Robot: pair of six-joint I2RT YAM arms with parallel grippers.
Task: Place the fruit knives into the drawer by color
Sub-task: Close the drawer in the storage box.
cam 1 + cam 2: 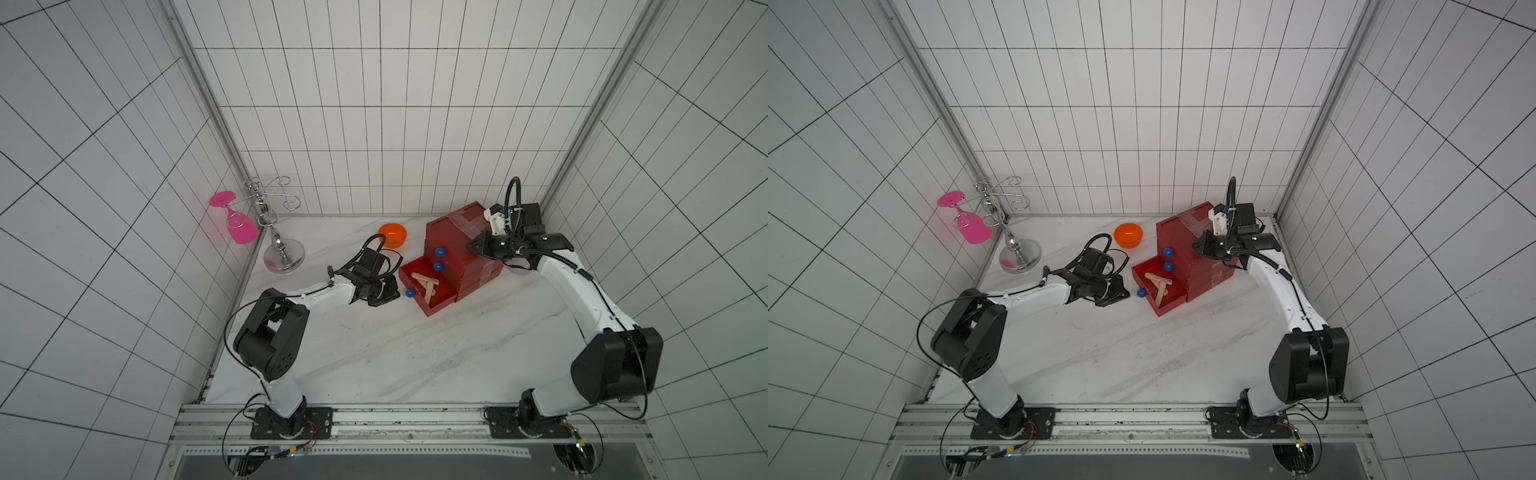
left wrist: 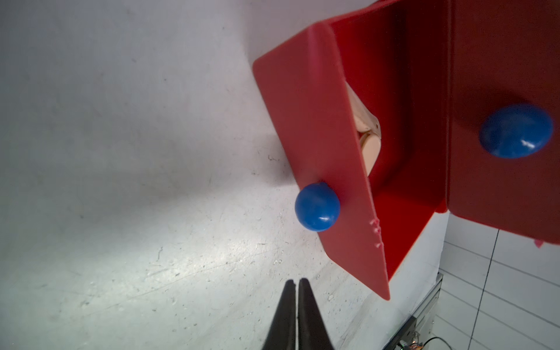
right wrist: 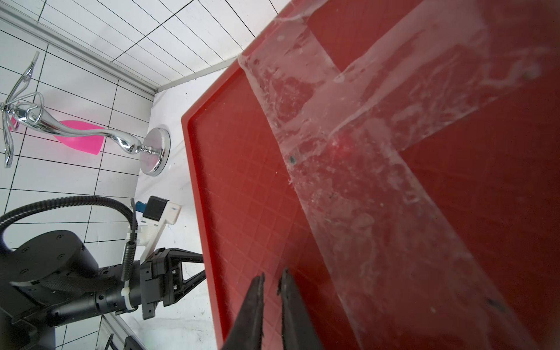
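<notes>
The red drawer chest [image 1: 455, 237] [image 1: 1183, 239] stands at the back right with clear tape on top. Its bottom drawer [image 1: 434, 305] is pulled out. Peach-pink fruit knives [image 1: 424, 284] [image 1: 1158, 284] [image 2: 368, 133] lie crossed inside it. My left gripper [image 1: 395, 291] [image 2: 297, 282] is shut and empty, just short of the open drawer's blue knob [image 1: 410, 293] [image 2: 317, 207]. My right gripper [image 1: 469, 246] [image 3: 274, 276] rests over the chest's taped top [image 3: 348, 151], jaws a narrow gap apart with nothing between them. No other knives are in view.
An orange bowl [image 1: 392, 235] [image 1: 1128, 235] sits behind the left arm. A chrome glass rack [image 1: 276, 232] with a hanging pink glass [image 1: 241, 226] stands in the back left corner. Tiled walls close in on three sides.
</notes>
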